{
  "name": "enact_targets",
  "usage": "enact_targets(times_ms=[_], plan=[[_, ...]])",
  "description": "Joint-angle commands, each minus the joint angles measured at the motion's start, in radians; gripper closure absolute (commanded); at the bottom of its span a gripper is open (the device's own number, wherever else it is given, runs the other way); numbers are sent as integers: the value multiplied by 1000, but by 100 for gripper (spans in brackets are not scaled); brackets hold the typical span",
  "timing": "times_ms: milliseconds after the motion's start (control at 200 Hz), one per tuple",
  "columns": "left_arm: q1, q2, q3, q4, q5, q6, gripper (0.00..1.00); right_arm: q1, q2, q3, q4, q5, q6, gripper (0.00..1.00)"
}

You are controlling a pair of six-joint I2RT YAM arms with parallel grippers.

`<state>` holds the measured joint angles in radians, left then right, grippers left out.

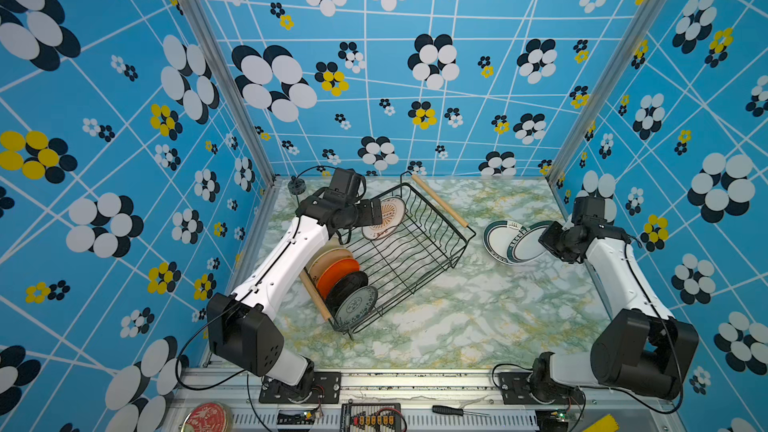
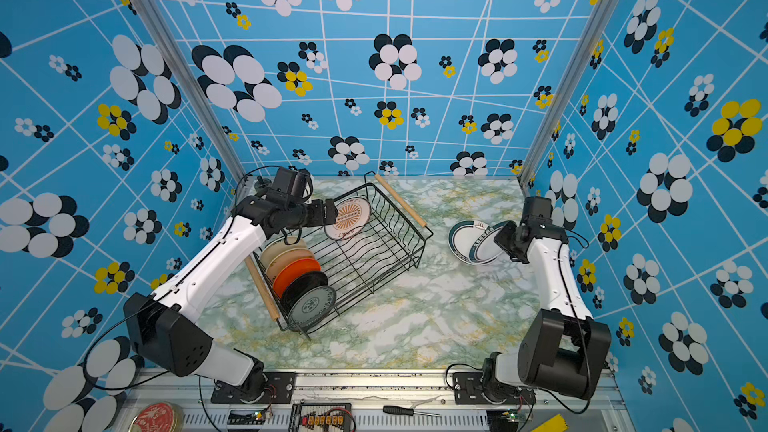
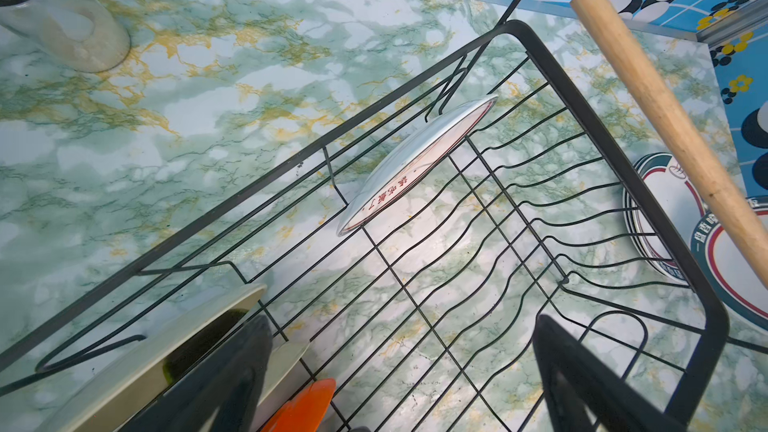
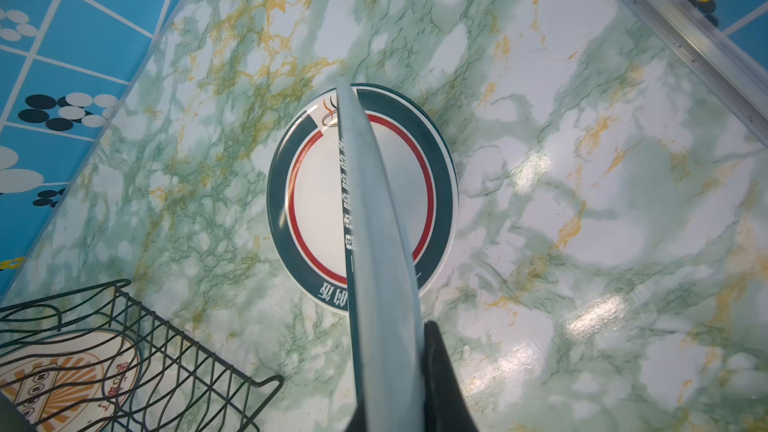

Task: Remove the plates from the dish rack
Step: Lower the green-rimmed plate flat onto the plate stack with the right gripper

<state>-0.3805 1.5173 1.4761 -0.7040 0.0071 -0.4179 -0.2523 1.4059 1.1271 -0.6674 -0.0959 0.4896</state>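
At right in a top view, the right gripper (image 1: 549,238) holds tight a tilted plate (image 1: 525,245) (maybe touching the flat plate (image 1: 496,238) under it); the left gripper (image 3: 401,320) is spread wide over the dish rack (image 1: 438,200).

The left arm (image 1: 286,255) and the right arm (image 1: 623,280) are both built of smooth white link shells with small dark screw holes along their sides. The shells are joined by bulky matte-black joint housings (image 1: 245,336), and the left one's face shows a cluster of small round holes. Each arm stands on a flat black base plate (image 1: 299,386) fastened with silver screws, thin black cables (image 1: 178,367) loop out from the housings, and the left gripper (image 3: 405,371) ends in two black wedge-shaped fingers (image 3: 582,384).
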Motion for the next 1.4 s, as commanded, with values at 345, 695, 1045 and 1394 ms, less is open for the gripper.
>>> enact_targets(times_ms=[345,695,1045,1394], plan=[[-4,17,0,56,80,24,1,-10,118,-10,157,-119,46,100],[-9,28,22,13,79,33,1,-24,148,-33,161,-161,37,99],[-8,35,42,-45,82,40,1,-38,173,-54,170,-185,29,89],[-9,28,39,-50,88,53,1,-38,218,-34,149,-186,7,76]])
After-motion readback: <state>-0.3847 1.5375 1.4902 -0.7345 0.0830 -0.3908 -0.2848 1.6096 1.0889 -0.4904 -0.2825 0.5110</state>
